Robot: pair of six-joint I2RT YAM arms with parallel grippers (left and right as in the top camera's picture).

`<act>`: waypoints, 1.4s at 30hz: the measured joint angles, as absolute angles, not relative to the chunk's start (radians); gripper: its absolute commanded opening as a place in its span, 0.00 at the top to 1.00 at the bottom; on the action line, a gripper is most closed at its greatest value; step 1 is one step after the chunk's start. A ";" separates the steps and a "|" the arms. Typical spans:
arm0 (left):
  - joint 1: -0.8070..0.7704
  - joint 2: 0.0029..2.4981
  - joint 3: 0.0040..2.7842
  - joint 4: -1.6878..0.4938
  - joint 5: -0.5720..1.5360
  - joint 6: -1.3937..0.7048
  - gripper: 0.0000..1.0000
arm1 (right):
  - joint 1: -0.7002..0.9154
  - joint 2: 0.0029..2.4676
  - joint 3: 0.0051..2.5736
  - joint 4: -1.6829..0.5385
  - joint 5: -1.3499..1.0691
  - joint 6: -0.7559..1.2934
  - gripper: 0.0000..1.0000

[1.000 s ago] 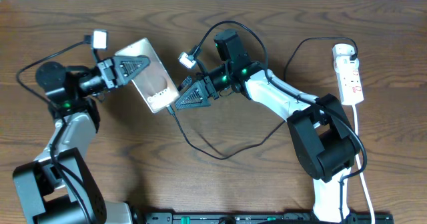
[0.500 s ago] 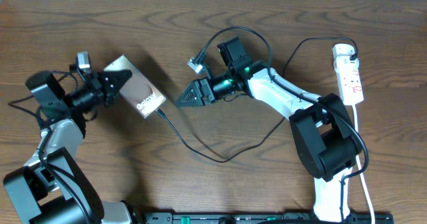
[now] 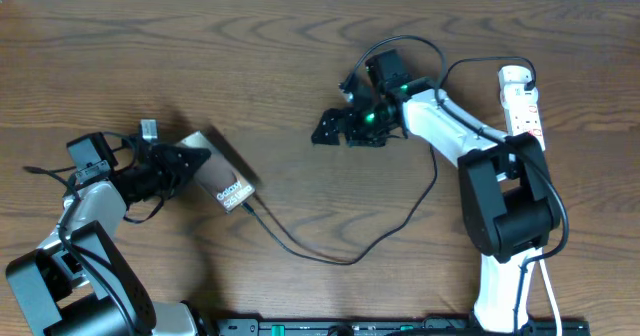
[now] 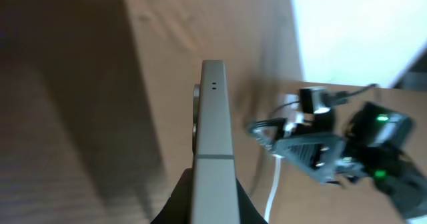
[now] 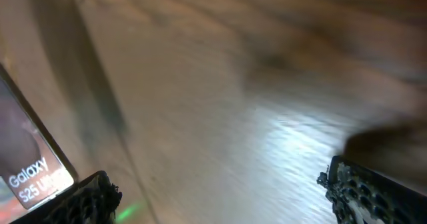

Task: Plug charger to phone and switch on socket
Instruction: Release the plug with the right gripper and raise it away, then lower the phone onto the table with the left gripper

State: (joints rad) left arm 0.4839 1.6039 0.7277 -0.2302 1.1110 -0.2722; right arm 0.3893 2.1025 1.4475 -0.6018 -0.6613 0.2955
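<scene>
The phone (image 3: 224,174), flat and dark with white lettering, is tilted over the left of the table, and my left gripper (image 3: 193,162) is shut on its upper end. In the left wrist view I see the phone's grey edge (image 4: 212,131) between my black fingers (image 4: 179,203). The charger (image 3: 340,260), a thin black cable, meets the phone's lower end and loops right towards the socket (image 3: 522,111), a white strip at the far right. My right gripper (image 3: 333,128) hangs open and empty mid-table, apart from both. Its view shows the phone (image 5: 30,167) at far left and blurred table between the fingertips (image 5: 360,192).
A white cord (image 3: 537,201) runs from the strip down the right side beside the right arm's base (image 3: 505,216). The left arm's base (image 3: 70,276) stands at the lower left. A black rail (image 3: 380,326) lies along the front edge.
My left gripper has carried the phone down and to the left, with the cable end staying at it. My right gripper has drawn down and to the right, away from the phone.
</scene>
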 measured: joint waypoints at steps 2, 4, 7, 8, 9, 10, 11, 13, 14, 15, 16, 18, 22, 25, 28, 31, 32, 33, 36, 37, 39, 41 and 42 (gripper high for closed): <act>0.484 1.604 0.728 -0.257 1.071 -0.244 0.93 | 0.379 2.096 1.447 -0.620 -0.621 0.295 0.01; 0.484 1.604 0.728 -0.274 1.038 -0.228 0.93 | 0.379 2.085 1.447 -0.637 -0.579 0.295 0.01; 0.484 1.604 0.728 -0.296 0.983 -0.212 0.93 | 0.379 2.053 1.447 -0.661 -0.508 0.295 0.01; 0.484 1.604 0.728 -0.298 0.977 -0.209 0.93 | 0.379 2.039 1.447 -0.665 -0.487 0.295 0.01; 0.484 1.604 0.728 -0.301 0.963 -0.209 0.93 | 0.379 2.023 1.447 -0.666 -0.466 0.295 0.01; 0.484 1.607 0.728 -0.301 0.958 -0.209 0.93 | 0.379 2.010 1.447 -0.667 -0.450 0.296 0.01; 0.484 1.613 0.728 -0.301 0.953 -0.211 0.93 | 0.379 1.991 1.447 -0.669 -0.428 0.296 0.01; 0.484 1.637 0.728 -0.301 0.947 -0.213 0.93 | 0.379 1.959 1.447 -0.669 -0.393 0.297 0.01; 0.484 1.653 0.728 -0.301 0.943 -0.213 0.93 | 0.379 1.946 1.447 -0.669 -0.380 0.297 0.01; 0.484 1.671 0.728 -0.301 0.940 -0.213 0.93 | 0.379 1.934 1.447 -0.669 -0.369 0.298 0.01; 0.484 1.692 0.728 -0.301 0.938 -0.213 0.93 | 0.379 1.922 1.447 -0.669 -0.358 0.300 0.01; 0.484 1.739 0.728 -0.302 0.937 -0.215 0.93 | 0.379 1.907 1.448 -0.672 -0.344 0.300 0.01; 0.484 1.785 0.728 -0.297 0.968 -0.224 0.93 | 0.379 1.903 1.447 -0.686 -0.330 0.302 0.01; 0.484 1.786 0.728 -0.291 0.970 -0.224 0.93 | 0.379 1.903 1.447 -0.689 -0.324 0.303 0.01; 0.484 1.786 0.728 -0.290 0.970 -0.224 0.93 | 0.379 1.903 1.447 -0.689 -0.321 0.303 0.01; 0.484 1.786 0.728 -0.290 0.970 -0.224 0.93 | 0.379 1.903 1.448 -0.690 -0.320 0.303 0.01; 0.484 1.786 0.728 -0.290 0.970 -0.224 0.93 | 0.379 1.903 1.448 -0.690 -0.320 0.303 0.01; 0.484 1.786 0.728 -0.290 0.970 -0.224 0.88 | 0.379 1.903 1.447 -0.690 -0.320 0.303 0.01; 0.484 1.787 0.728 -0.292 0.961 -0.228 0.78 | 0.379 1.903 1.448 -0.690 -0.320 0.303 0.01; 0.484 1.789 0.728 -0.295 0.959 -0.230 0.77 | 0.379 1.903 1.448 -0.691 -0.320 0.303 0.01; 0.484 1.791 0.728 -0.303 0.966 -0.231 0.74 | 0.379 1.903 1.448 -0.691 -0.319 0.303 0.01; 0.484 1.791 0.729 -0.304 0.972 -0.231 0.70 | 0.379 1.903 1.448 -0.691 -0.319 0.303 0.01; 0.484 1.791 0.729 -0.305 0.974 -0.231 0.67 | 0.379 1.903 1.448 -0.691 -0.319 0.303 0.01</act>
State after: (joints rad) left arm 0.4839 1.7912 0.7288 -0.3046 0.9745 -0.2314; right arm 0.3790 1.9034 1.4475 -0.6914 -0.3191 0.3031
